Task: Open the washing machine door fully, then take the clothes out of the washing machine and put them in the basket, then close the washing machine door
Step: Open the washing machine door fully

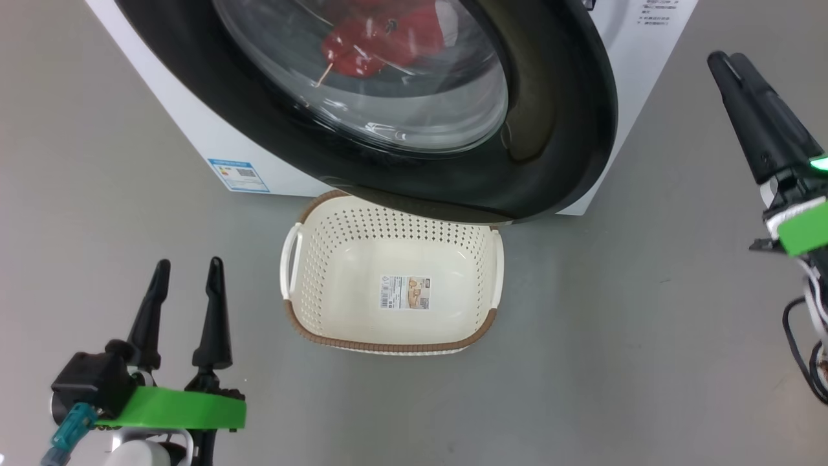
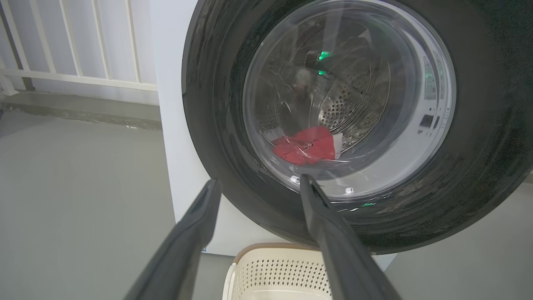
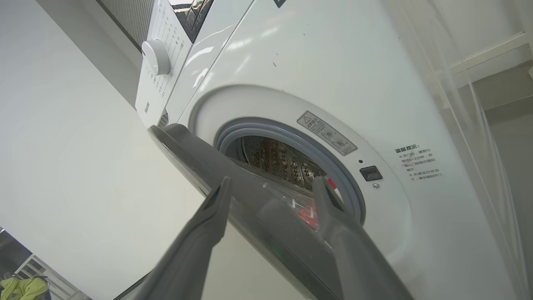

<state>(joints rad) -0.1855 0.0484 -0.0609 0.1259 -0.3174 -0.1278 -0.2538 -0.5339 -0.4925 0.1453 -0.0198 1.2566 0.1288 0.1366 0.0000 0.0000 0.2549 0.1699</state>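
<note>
**A:** Door (image 3: 195, 162) is only ajar, with its edge ahead of your right gripper (image 3: 272, 183), fingers apart. Hook or push?

**B:** I'd hook behind the edge and swing it wide. Left gripper (image 1: 187, 264) is spread too, with the clothes (image 2: 308, 146) ahead of it, behind the glass.

The left gripper (image 1: 188, 263) is being seen with two long, dark jaws, matt grey-black and tapering to rounded tips. Behind them a flat, bright green plate (image 1: 174, 409) is being shown across the wrist, beside a boxy black housing (image 1: 90, 382) and a teal connector (image 1: 70, 427). A pale, rounded forearm (image 1: 139, 454) is being glimpsed beneath. The right gripper (image 1: 726, 58) is being seen with the same dark jaws. Behind these a green bracket (image 1: 802, 231), a small glowing green light (image 1: 820, 162) and a white collar (image 1: 786, 213) are being shown, with black cables (image 1: 818, 375) looped below.
</note>
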